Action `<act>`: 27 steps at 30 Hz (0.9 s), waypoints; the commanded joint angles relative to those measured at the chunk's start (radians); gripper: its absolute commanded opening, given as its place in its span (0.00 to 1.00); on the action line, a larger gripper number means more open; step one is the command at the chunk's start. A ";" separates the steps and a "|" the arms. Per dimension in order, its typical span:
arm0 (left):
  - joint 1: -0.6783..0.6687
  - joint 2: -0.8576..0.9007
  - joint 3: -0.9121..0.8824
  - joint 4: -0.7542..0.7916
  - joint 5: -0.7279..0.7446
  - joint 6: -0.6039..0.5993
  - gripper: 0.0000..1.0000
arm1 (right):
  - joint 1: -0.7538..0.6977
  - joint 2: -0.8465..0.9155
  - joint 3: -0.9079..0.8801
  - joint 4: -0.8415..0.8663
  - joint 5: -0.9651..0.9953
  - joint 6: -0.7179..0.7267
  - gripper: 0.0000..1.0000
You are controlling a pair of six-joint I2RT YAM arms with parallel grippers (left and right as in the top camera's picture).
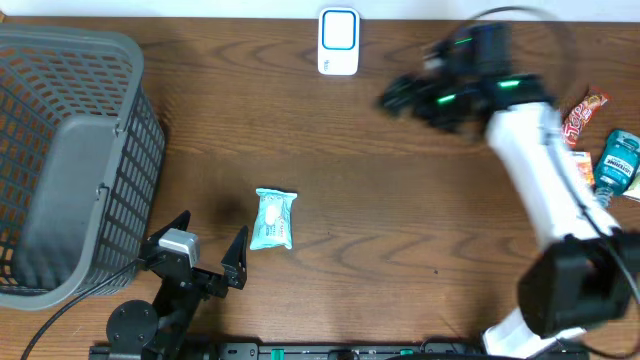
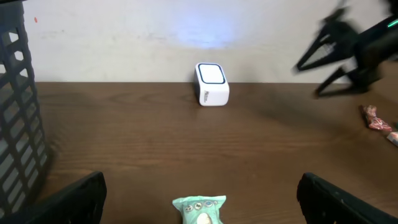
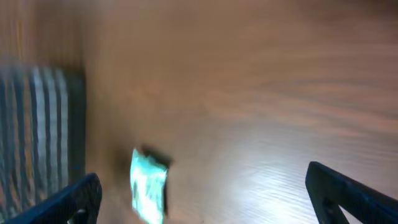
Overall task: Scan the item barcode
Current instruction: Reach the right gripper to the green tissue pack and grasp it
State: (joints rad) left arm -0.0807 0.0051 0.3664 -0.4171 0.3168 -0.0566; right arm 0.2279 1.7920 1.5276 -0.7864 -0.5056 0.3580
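Evenly and fairly brightly lit from above, with soft, short shadows beside the basket [image 1: 70,160] and the teal packet [image 1: 273,219] on the table [image 1: 380,260]. Sharp in the overhead view apart from motion blur along the right arm [image 1: 535,160], with a pale bluish glare on the wall [image 2: 205,34] above the scanner [image 2: 212,84] in the left wrist view. Heavily smeared throughout the right wrist view, packet and basket streaked, wood washed out toward the lower right.

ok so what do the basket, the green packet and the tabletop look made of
Basket: grey moulded plastic by the look, matte, rigid open grid walls. Packet: probably thin plastic film, printed, with crimped ends. Tabletop: dark wood or wood-look laminate; grain lines show, slight sheen.
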 commanded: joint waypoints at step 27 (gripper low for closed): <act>-0.004 -0.002 -0.001 0.002 0.012 -0.013 0.98 | 0.358 0.552 -0.051 0.294 -0.373 -0.512 0.68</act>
State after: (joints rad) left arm -0.0807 0.0051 0.3664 -0.4171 0.3168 -0.0566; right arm 0.5797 2.2761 1.4879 -0.4763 -1.0065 -0.1497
